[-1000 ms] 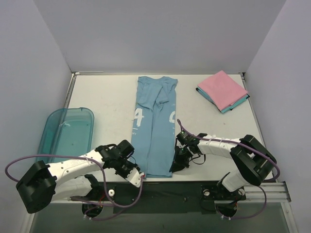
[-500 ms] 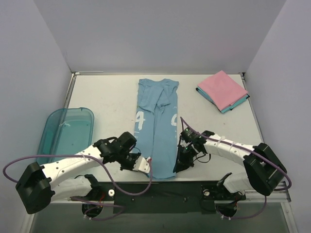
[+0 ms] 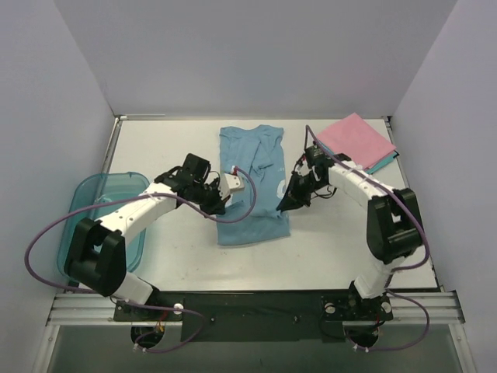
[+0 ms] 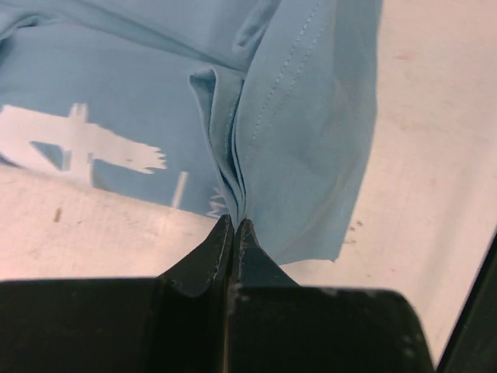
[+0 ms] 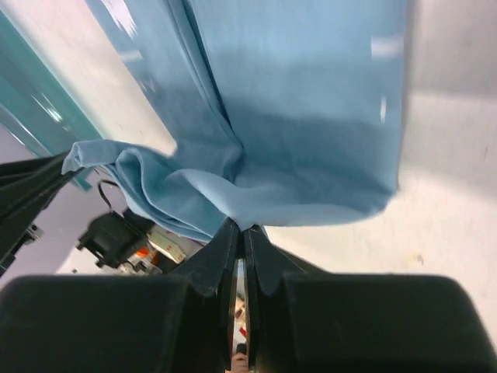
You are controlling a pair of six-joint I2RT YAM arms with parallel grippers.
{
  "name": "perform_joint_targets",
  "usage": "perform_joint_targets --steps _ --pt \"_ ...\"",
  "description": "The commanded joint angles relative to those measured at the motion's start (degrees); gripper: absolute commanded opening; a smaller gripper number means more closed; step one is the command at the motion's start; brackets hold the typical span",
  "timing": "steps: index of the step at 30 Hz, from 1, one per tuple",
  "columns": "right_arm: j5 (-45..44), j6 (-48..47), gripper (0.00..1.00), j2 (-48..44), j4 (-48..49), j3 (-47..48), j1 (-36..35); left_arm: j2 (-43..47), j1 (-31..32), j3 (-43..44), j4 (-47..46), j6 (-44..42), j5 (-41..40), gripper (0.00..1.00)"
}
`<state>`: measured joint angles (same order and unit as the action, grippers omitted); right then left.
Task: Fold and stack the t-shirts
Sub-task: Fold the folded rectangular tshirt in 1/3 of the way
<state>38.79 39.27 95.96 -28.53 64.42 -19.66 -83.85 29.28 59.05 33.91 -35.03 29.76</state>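
The light blue t-shirt (image 3: pixel 252 183) with white print lies at the table's middle, its lower part lifted and doubled up over the rest. My left gripper (image 3: pixel 220 206) is shut on its left hem corner; the wrist view shows the pinched cloth (image 4: pixel 295 140). My right gripper (image 3: pixel 283 206) is shut on the right hem corner, with bunched cloth (image 5: pixel 295 155) at the fingertips. A pink folded t-shirt (image 3: pixel 355 144) rests on a teal folded one (image 3: pixel 377 165) at the back right.
A translucent teal plastic bin (image 3: pixel 101 214) stands at the left edge of the table. Grey walls close in the back and sides. The left arm reaches from the left, the right arm from the right.
Both grippers have carried the blue shirt's hem from the near edge away toward the collar. The shirt now looks about three quarters as long.
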Motion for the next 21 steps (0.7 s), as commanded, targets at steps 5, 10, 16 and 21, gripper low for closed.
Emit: perform_joint_targets --steps 5,10,16,21 --pt "3.4 -3.9 0.00 12.6 -4.3 15.6 6.1 -8.4 -4.0 8.8 -10.3 -0.8 -2.1 0.00" --pt "4.0 -4.3 0.00 17.7 -5.7 21.8 8.1 -13.1 -4.0 11.6 -14.8 -1.2 -2.1 0.00" --pt "4.7 -4.2 0.00 22.8 -6.1 27.3 9.2 -17.1 -4.8 14.3 -16.4 -1.0 -3.6 0.00" --pt "5.3 -3.8 0.00 26.5 -6.3 30.5 9.3 -19.2 -5.5 14.9 -19.5 -1.1 -6.5 0.00"
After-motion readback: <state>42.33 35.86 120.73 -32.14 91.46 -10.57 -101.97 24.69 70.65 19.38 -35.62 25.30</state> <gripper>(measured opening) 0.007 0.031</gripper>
